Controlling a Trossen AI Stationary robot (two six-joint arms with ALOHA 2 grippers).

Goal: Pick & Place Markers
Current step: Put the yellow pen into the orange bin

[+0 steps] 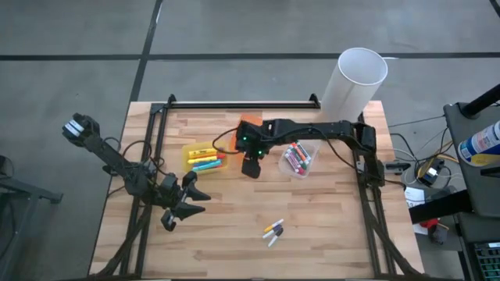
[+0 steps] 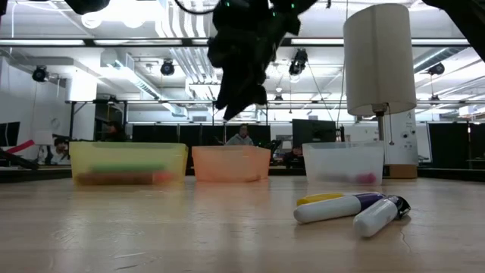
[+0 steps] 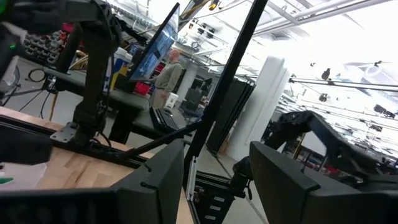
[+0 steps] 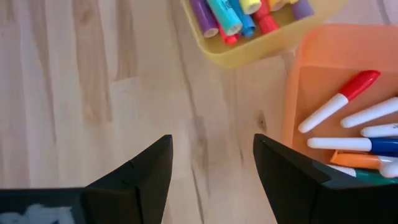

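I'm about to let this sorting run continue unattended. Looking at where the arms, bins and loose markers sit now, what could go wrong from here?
1. The right hand, open and empty, hangs close beside the orange bin and yellow bin; a low move could nudge either.
2. The loose markers lie touching each other, so a grasp may catch two or roll one away.
3. The left hand, open, waits near that pile; both arms reaching there could collide.
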